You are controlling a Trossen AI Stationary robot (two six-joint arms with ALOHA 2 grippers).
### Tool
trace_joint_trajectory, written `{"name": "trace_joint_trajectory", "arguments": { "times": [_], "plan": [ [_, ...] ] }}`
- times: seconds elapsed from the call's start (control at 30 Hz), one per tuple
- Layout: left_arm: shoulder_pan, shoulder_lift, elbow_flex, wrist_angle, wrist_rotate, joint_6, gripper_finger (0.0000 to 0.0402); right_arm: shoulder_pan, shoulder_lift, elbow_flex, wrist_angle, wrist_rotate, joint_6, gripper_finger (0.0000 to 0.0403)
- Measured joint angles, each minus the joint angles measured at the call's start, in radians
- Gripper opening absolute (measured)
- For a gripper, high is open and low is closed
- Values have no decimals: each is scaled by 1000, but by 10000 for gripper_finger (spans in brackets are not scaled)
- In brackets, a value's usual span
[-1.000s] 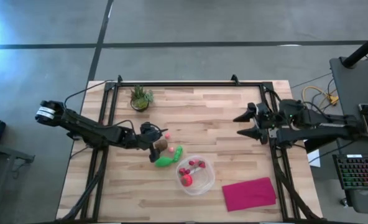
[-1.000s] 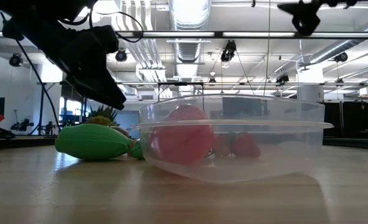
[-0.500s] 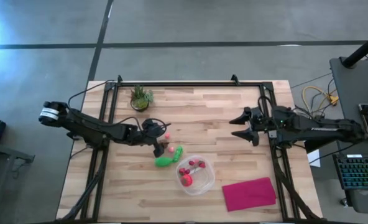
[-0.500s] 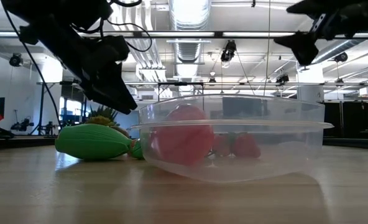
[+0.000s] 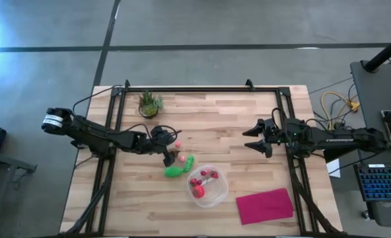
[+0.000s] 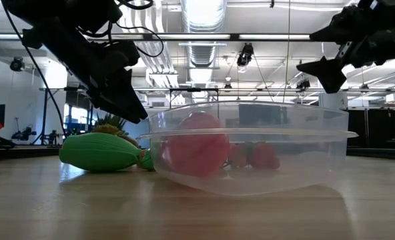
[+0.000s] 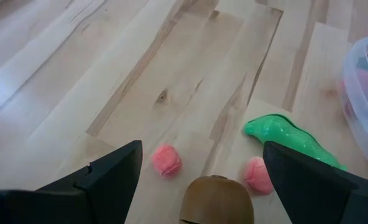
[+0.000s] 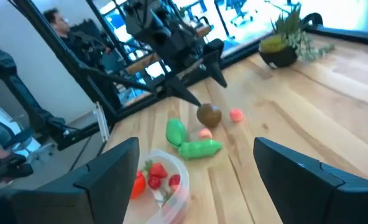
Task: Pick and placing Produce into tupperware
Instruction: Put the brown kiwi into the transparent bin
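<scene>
My left gripper is open and slants down over loose produce left of the table's middle. Its fingers stand on either side of a brown oval without touching it. Two pink bits lie beside the oval, and green pieces lie just nearer. The round clear tupperware holds a red-pink piece and small red bits. My right gripper hangs open above the table's right part, pointing level toward the left.
A magenta cloth lies flat at the near right. A small potted plant stands at the far left. Bare wood lies between the two grippers. A person shows in the room beyond the table.
My right gripper has come down toward the table, staying open and roughly level.
</scene>
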Motion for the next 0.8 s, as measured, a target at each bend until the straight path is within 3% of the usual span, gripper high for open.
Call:
{"name": "trace_joint_trajectory", "arguments": {
  "times": [0.4, 0.8],
  "plan": [
    [0, 2, 0, -1, 0, 0, 320, 7, -193, -60, -4, -9, 14, 309],
    [0, 2, 0, -1, 0, 0, 320, 10, -240, -140, -5, -26, 6, 305]
  ]
}}
